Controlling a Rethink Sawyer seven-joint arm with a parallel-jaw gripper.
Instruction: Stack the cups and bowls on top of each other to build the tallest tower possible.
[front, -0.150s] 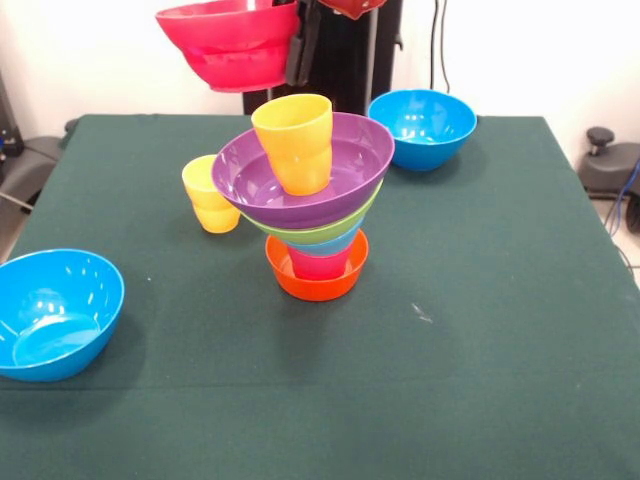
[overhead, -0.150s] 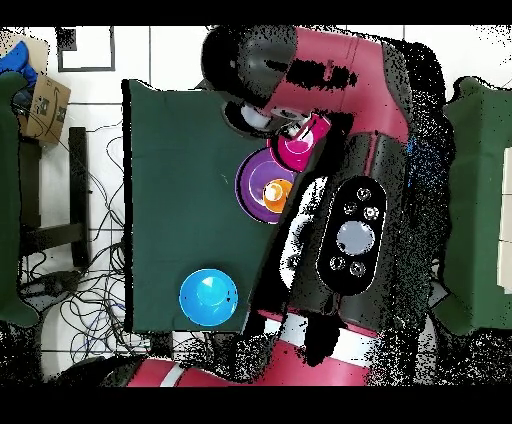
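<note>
Dark fingers (front, -0.150s: 298, 45) clamped on the rim of the red bowl (front, -0.150s: 232, 42), holding it tilted in the air above and to the front left of the tower (front, -0.150s: 310, 195), well clear of the worktop (front, -0.150s: 470, 300). Seen from the front only: the whole height of the stack, with an orange bowl (front, -0.150s: 316, 281) at the base on the green cloth, a red-pink cup (front, -0.150s: 320, 264) inside it, then a light blue bowl (front, -0.150s: 338, 245), a lime green bowl (front, -0.150s: 330, 230) and the wide purple bowl (front, -0.150s: 300, 175) tipped to one side, topped by a yellow cup (front, -0.150s: 295, 140) standing in it. Also front only: a yellow cup (front, -0.150s: 209, 195) on the cloth just beside the stack, a blue bowl (front, -0.150s: 55, 312) near the front corner. Second blue bowl (front, -0.150s: 422, 127) at the far side, apart from the stack. From overhead, the arm (overhead, -0.150s: 340, 150) covering much of the worktop; visible there only the purple bowl with the yellow cup as a spot in its middle, the red bowl overlapping the purple rim, and one blue bowl. All pieces glossy plastic, cups stepped at the sides.
</note>
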